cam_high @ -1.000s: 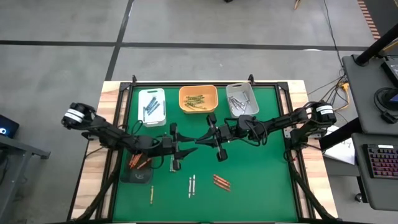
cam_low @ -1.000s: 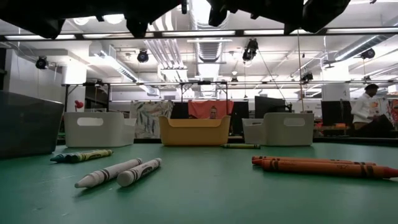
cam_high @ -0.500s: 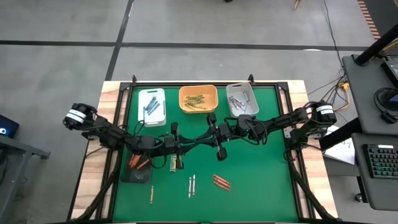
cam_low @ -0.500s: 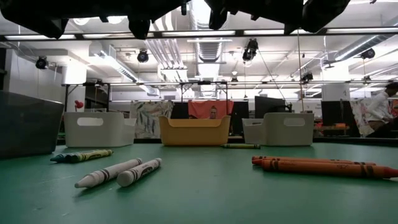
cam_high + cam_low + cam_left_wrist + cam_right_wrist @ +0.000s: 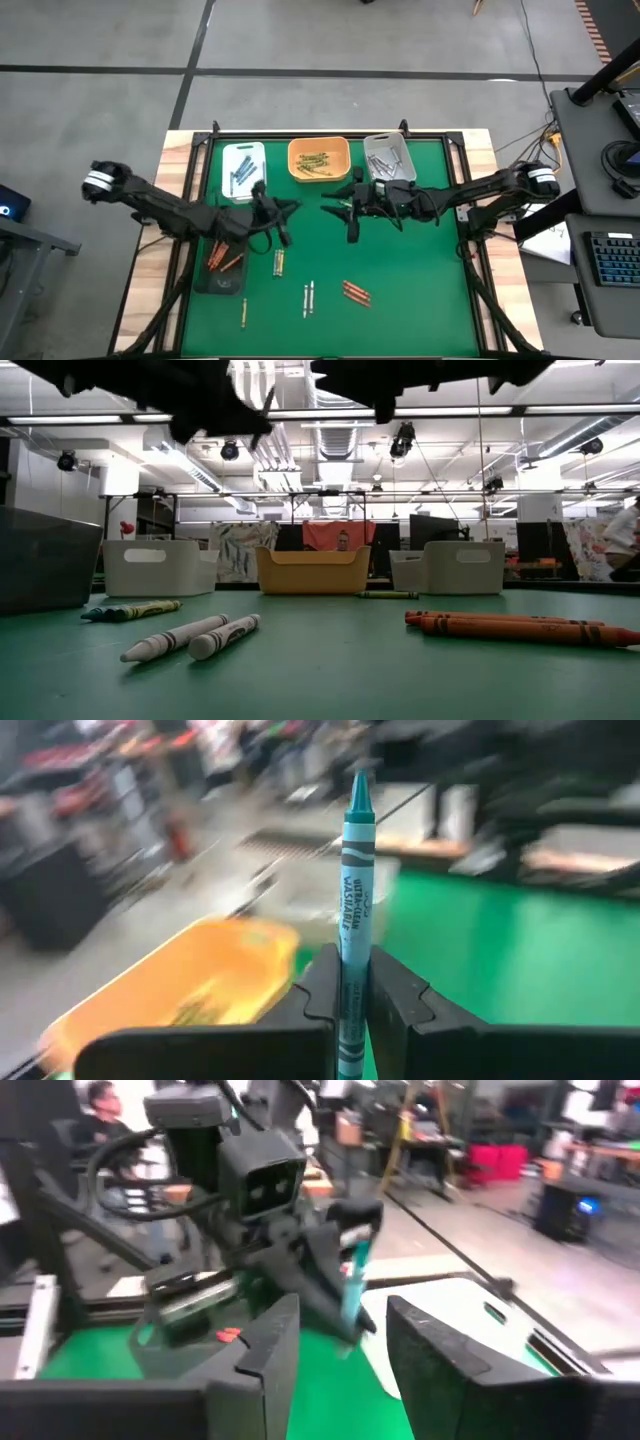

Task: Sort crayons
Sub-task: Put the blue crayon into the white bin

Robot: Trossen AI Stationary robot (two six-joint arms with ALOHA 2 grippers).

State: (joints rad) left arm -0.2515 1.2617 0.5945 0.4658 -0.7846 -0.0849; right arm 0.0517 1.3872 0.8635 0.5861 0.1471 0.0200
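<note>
Gripping a teal crayon (image 5: 355,910) upright between its closed fingers, the left hand (image 5: 283,208) hangs above the green counter (image 5: 420,300), just near of the white tray (image 5: 243,170) at the far left. Facing it from the right, the right hand (image 5: 335,207) hovers with its fingers spread and nothing between them, near of the orange tray (image 5: 319,158) and grey tray (image 5: 389,160). Loose crayons lie nearer: a yellow one (image 5: 279,263), two white ones (image 5: 308,298), two orange ones (image 5: 355,292), and two more (image 5: 243,313) beside the dark tray (image 5: 222,275) holding red ones.
</note>
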